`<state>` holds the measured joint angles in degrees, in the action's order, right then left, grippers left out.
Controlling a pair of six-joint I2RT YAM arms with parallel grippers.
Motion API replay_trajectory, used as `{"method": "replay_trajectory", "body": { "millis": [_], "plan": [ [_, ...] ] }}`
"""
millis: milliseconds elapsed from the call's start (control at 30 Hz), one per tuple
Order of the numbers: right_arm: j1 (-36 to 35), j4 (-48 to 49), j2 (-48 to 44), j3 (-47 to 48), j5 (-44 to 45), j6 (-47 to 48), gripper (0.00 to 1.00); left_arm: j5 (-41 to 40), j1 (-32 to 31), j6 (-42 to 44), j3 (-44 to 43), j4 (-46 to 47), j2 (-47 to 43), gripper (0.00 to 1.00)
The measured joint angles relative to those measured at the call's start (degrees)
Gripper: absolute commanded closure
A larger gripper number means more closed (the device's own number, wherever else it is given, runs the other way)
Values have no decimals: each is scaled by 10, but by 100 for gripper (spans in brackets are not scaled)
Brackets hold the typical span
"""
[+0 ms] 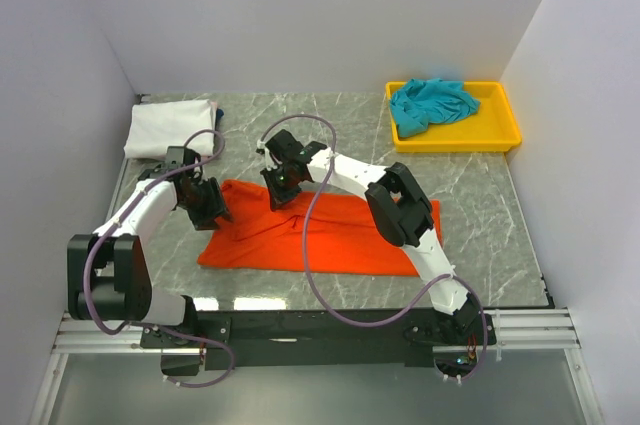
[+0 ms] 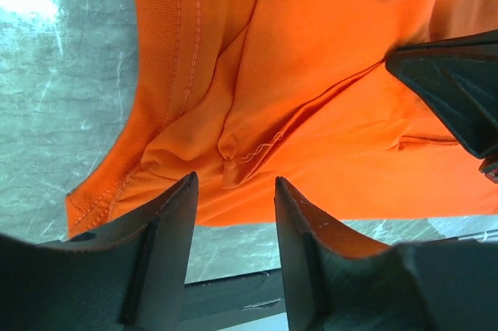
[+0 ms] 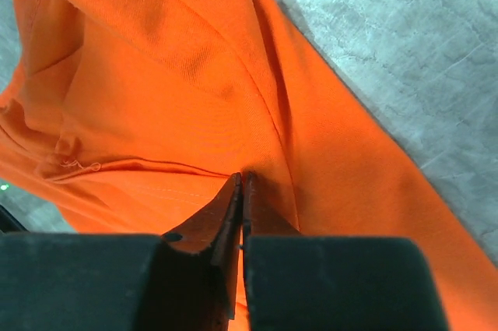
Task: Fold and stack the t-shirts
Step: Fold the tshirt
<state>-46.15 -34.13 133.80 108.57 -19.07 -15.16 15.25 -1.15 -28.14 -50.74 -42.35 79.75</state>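
Observation:
The orange-red t-shirt point(image 1: 340, 235) lies as a long band across the table's middle. My right gripper point(image 1: 281, 188) is over its far edge, left of centre; in the right wrist view its jaws point(image 3: 243, 177) are pressed together on a raised crease of the orange cloth point(image 3: 156, 74). My left gripper point(image 1: 213, 207) hangs over the shirt's left end. It point(image 2: 233, 183) stands open, fingers astride a small pucker at the hem point(image 2: 241, 156) without touching it. A folded white t-shirt point(image 1: 170, 128) rests at the back left. A teal t-shirt point(image 1: 432, 103) lies crumpled in the tray.
The yellow tray point(image 1: 505, 117) sits at the back right corner. White walls close in the marble table point(image 1: 480, 185) on three sides. A dark rail point(image 1: 330, 325) runs along the near edge by the arm bases.

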Motion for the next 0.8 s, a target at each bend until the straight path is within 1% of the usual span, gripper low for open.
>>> {"method": "replay_trajectory", "body": {
  "millis": [167, 533, 633, 800],
  "plan": [
    [0, 0, -8, -7, -2, -1, 100, 7, 0, -1, 4, 1, 16, 57],
    [0, 18, -133, -111, -28, -12, 100, 38, 0, -2, 19, 12, 49, 59],
    [0, 24, -150, -132, -33, -17, 100, 48, 0, -2, 23, 15, 56, 59],
    [0, 26, -151, -143, -36, -19, 100, 68, 0, -1, 28, 24, 68, 59]
  ]
}}
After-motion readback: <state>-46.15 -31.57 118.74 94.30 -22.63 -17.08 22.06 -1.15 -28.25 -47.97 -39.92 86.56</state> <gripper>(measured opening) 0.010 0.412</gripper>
